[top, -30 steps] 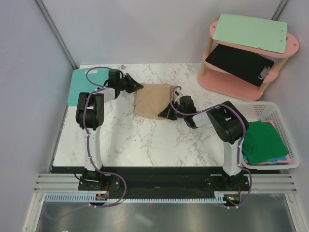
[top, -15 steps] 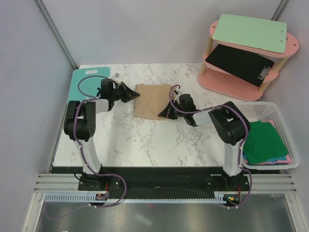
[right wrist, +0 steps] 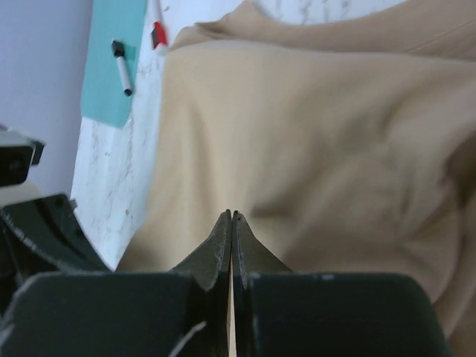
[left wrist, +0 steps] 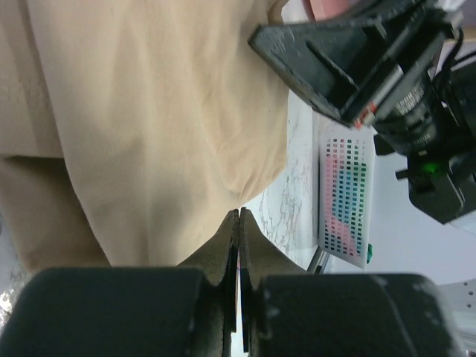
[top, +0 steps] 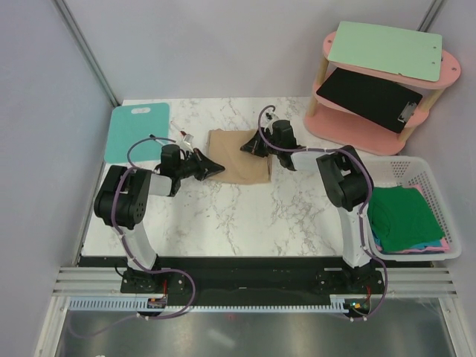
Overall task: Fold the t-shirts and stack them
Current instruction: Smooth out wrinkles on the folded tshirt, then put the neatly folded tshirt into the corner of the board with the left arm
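Note:
A tan t-shirt [top: 238,160] lies folded on the marble table, left of centre at the back. My left gripper [top: 218,168] is shut and hovers over the shirt's near left edge. In the left wrist view its tips [left wrist: 238,213] are above the hem of the tan cloth [left wrist: 149,111], with nothing visible between the jaws. My right gripper [top: 248,146] is shut over the shirt's far right part. In the right wrist view its tips [right wrist: 231,214] are above the cloth [right wrist: 312,134]. More shirts, a green one [top: 401,219] on top, lie in the basket.
A white basket [top: 435,178] stands at the right edge. A pink two-tier shelf [top: 372,123] holding clipboards is at the back right. A teal cutting board [top: 135,132] lies at the back left, with a marker [top: 181,136] beside it.
My left gripper has moved from the shirt's far left corner down to its near left edge. My right gripper has moved from the near right edge to the far right part.

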### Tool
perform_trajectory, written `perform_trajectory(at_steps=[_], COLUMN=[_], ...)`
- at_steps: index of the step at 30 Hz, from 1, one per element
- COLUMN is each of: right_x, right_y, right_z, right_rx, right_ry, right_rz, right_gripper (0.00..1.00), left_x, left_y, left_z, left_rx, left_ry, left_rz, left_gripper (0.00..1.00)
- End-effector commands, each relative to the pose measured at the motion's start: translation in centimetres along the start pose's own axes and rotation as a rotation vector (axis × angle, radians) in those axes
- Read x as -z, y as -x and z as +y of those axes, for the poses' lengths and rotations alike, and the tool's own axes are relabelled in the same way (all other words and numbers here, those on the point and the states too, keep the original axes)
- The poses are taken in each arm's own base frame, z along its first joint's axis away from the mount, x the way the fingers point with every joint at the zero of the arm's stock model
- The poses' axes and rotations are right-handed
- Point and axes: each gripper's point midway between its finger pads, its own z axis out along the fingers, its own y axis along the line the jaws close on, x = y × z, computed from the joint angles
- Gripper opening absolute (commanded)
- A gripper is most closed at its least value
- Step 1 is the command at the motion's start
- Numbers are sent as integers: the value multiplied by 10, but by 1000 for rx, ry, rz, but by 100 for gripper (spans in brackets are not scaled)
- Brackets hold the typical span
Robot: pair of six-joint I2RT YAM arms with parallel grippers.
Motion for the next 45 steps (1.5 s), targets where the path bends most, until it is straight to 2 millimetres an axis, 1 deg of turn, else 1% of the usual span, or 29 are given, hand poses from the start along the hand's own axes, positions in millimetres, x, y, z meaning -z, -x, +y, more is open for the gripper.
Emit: perform_trajectory(at_steps=[1, 5, 8, 11, 14, 16, 20, 21, 22, 23, 24, 25, 26, 27, 28, 29, 30, 31, 32, 33, 34, 35, 36, 37, 39, 42, 43, 44, 45], right_x=[-13, -20, -21, -20, -17, -14, 2, 7, 16, 21, 27, 38, 45, 51, 61, 67, 72, 81, 86, 91, 98, 102, 108, 114, 123, 138, 143, 146, 148], right_y=[20, 19, 15, 14, 17, 22, 46, 49, 58, 62, 60, 71, 75, 69, 76, 80, 72, 77, 78, 71, 74, 73, 70, 72, 69, 72, 76, 77, 76], right_z=[-33, -63, -78, -84, -79, -73, -40, -36, -21, -16, -15, 0, 0, -2, 7, 4, -3, 2, -3, -11, -10, -13, -24, -23, -34, -46, -48, -50, -51], right_rx=[2, -13, -30, -34, -25, -22, 13, 20, 38, 49, 54, 95, 106, 107, 147, 155, 156, 171, 194, 190, 199, 218, 215, 225, 239, 253, 258, 260, 259], right_ry=[-53, -105, -127, -131, -112, -97, -43, -45, -28, -28, -41, -31, -55, -83, -84, -118, -155, -168, -205, -240, -258, -279, -336, -356, -418, -514, -543, -556, -566], right_rz=[-31, -38, -40, -45, -50, -56, -89, -87, -101, -104, -91, -113, -126, -108, -124, -140, -117, -133, -142, -128, -140, -136, -127, -136, -130, -149, -167, -169, -169], right_gripper=[0, 0, 0, 0, 0, 0, 2, 2, 4, 6, 8, 15, 18, 20, 26, 29, 32, 36, 39, 41, 46, 48, 49, 55, 59, 71, 76, 79, 81], left_x=[1, 6, 10, 12, 13, 14, 20, 23, 25, 30, 36, 41, 46, 52, 55, 58, 56, 57, 54, 48, 46, 42, 38, 32, 26, 18, 15, 13, 11], left_y=[-9, -23, -32, -39, -41, -34, -20, -17, -12, 10, 4, 12, 34, 35, 42, 64, 70, 69, 86, 86, 85, 97, 98, 95, 96, 88, 82, 78, 74], left_z=[-2, 12, 22, 28, 25, 14, -6, -9, -12, -30, -22, -25, -35, -28, -26, -33, -26, -18, -26, -13, -3, -8, -2, 13, 23, 45, 55, 56, 59], left_rx=[14, 37, 47, 55, 50, 25, -50, -68, -94, -203, -186, -220, -302, -297, -312, -359, -354, -342, -366, -349, -324, -331, -319, -294, -270, -243, -230, -234, -230], left_ry=[-52, -23, 1, 15, 2, -22, 9, 33, 56, 68, 144, 179, 226, 294, 338, 387, 429, 476, 489, 520, 559, 566, 577, 604, 629, 683, 701, 701, 702], left_rz=[-5, 2, 10, 18, 28, 17, 27, 28, 22, -35, 1, -11, -68, -53, -62, -115, -109, -84, -110, -84, -60, -76, -67, -42, -27, 26, 51, 69, 83], left_gripper=[2, 2, 2, 2, 2, 2, 2, 13, 27, 39, 64, 74, 82, 92, 97, 99, 100, 100, 100, 100, 100, 100, 100, 100, 100, 99, 97, 94, 86])
